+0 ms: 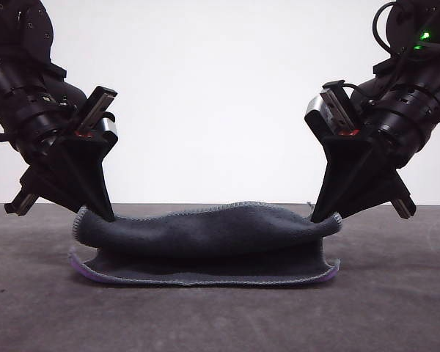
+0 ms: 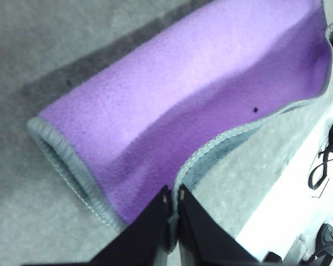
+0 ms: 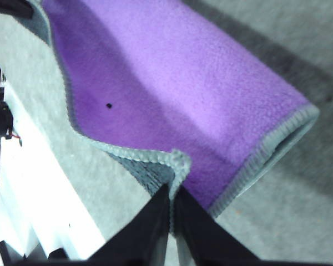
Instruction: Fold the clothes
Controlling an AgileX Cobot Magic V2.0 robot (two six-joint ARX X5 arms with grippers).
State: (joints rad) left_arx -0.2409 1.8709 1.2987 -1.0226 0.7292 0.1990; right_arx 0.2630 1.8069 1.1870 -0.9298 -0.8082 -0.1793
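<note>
Your left gripper (image 1: 108, 215) and right gripper (image 1: 317, 216) each pinch a far corner of the small grey-and-purple fleece cloth (image 1: 205, 246), doubled over on the grey table (image 1: 396, 308).

A bare test setup, likely a lab: plain white backdrop (image 1: 220, 88), grey textured surface (image 1: 220, 315), loose black cables (image 2: 322, 166) at its edge.
</note>
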